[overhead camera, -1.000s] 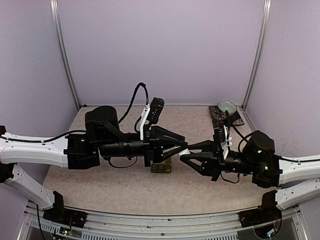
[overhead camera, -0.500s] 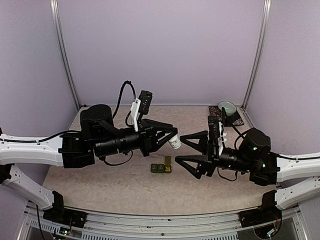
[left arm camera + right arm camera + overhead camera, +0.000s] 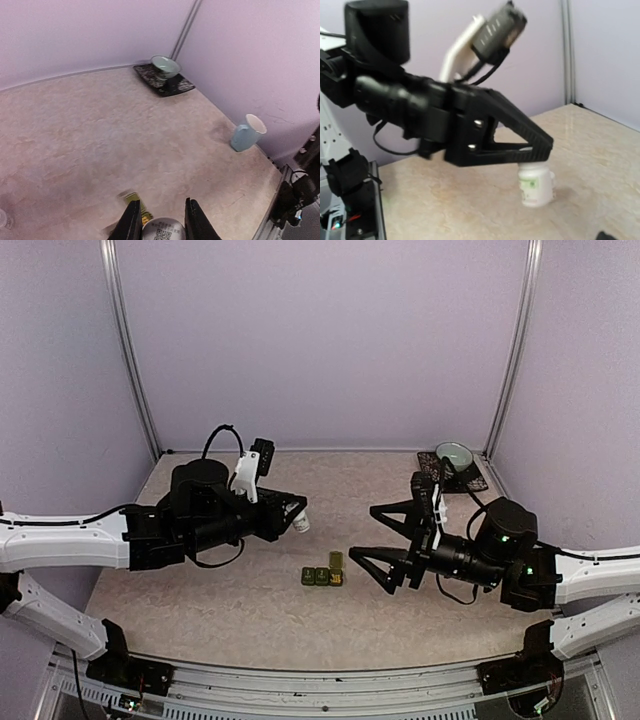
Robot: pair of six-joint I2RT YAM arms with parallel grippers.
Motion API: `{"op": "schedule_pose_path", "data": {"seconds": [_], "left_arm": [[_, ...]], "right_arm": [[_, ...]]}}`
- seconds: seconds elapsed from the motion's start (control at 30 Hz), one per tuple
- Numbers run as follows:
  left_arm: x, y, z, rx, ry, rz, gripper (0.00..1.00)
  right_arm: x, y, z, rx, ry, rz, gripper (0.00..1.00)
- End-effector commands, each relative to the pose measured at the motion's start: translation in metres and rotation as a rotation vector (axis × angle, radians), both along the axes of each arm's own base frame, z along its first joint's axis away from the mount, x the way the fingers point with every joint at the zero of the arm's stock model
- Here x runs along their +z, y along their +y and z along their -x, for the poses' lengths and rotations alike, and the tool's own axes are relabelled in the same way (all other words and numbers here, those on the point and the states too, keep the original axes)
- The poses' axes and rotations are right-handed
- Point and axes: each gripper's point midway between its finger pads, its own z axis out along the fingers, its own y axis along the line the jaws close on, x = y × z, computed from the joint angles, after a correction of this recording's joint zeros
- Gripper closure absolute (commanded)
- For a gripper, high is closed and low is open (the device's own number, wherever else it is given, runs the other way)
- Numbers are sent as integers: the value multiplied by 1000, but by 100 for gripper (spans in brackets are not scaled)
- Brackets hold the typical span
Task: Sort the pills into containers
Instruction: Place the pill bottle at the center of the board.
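My left gripper (image 3: 297, 520) is shut on a small white pill bottle (image 3: 299, 524), held above the table left of centre. In the left wrist view the bottle's labelled end (image 3: 163, 231) sits between the fingers (image 3: 131, 223). The right wrist view shows that gripper (image 3: 538, 153) holding the bottle (image 3: 536, 186) from the side. The containers (image 3: 322, 576), a dark green strip with one lid raised, lie on the table between the arms and show partly in the left wrist view (image 3: 134, 202). My right gripper (image 3: 362, 532) stands open and holds nothing, right of the containers. Yellow pills show in the open compartment.
A green bowl (image 3: 454, 455) on a dark saucer (image 3: 432, 468) stands at the back right corner, also seen from the left wrist (image 3: 165, 65). A pale blue mug (image 3: 246, 135) stands by the right wall. Purple walls close in three sides.
My right gripper has opened. The left gripper has carried the white bottle away from it, to the left and toward the back.
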Motion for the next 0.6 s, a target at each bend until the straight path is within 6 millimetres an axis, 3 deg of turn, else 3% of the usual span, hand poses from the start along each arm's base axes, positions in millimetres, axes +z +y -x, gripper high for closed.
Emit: {"op": "schedule_pose_path", "data": {"seconds": [0.0,0.27,0.57], "left_arm": [[-23,41,-31,153,19,-55,82],[-97,66,-81,302,63,-219,82],[-157,80,-114,371,89,-335,83]], "right_arm": [[-8,-5,-8,-50,6,29,0],[-15,-6,-8,-53,18,40,0],[-17,-15,-7,-68,30,35,0]]}}
